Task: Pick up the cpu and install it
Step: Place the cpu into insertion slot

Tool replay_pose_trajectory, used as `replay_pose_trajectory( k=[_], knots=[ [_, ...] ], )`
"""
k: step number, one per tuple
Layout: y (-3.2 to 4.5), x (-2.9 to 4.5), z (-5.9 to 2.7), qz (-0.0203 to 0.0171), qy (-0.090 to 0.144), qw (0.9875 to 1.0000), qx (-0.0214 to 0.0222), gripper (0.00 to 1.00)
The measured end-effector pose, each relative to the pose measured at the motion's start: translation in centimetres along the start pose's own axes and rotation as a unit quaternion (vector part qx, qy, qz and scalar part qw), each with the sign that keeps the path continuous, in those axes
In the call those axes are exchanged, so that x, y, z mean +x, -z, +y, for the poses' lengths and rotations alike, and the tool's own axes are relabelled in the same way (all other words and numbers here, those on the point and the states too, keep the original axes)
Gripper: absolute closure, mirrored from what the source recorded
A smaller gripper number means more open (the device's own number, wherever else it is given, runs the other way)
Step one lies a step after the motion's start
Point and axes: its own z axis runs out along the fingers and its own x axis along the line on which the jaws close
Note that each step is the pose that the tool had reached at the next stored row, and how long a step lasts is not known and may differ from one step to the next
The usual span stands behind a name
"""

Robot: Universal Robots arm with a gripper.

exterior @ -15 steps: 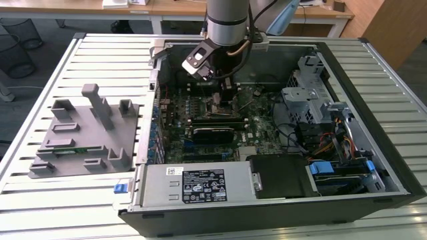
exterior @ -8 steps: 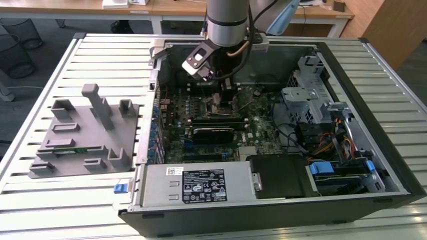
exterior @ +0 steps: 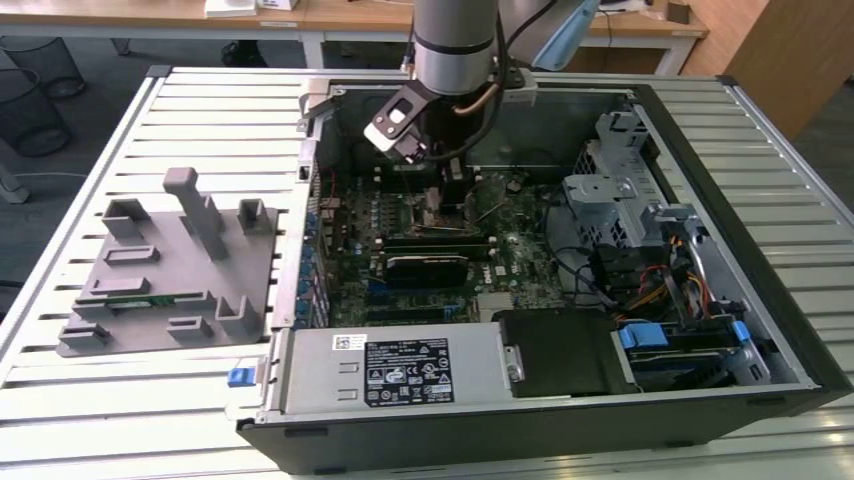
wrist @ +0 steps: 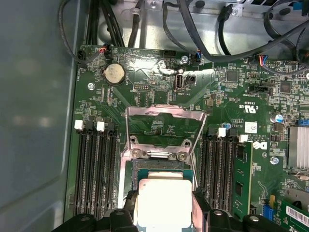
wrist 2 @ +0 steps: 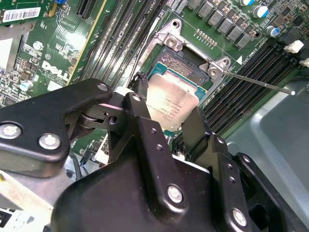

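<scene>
Fingers [wrist 2: 138, 110] of my gripper [wrist 2: 169, 118] clamp the cpu [wrist 2: 171, 99] by two opposite edges. It lies flat directly over the open socket [wrist 2: 183, 60], squared to it, load plate [wrist: 164, 112] tipped up beyond, toward the drive-bay end of the computer case [exterior: 561, 125].

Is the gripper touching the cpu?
Touching. In the second wrist view the gripper has both fingers pressed against opposite edges of the cpu, no gap showing.
</scene>
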Motion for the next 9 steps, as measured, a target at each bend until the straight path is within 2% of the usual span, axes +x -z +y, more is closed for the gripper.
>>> replay_pose_trajectory(
  k=[9],
  knots=[
    [-0.30, 0.01, -0.01, -0.0001, -0.003, 1.0000, 0.0001, 0.47]
  ],
)
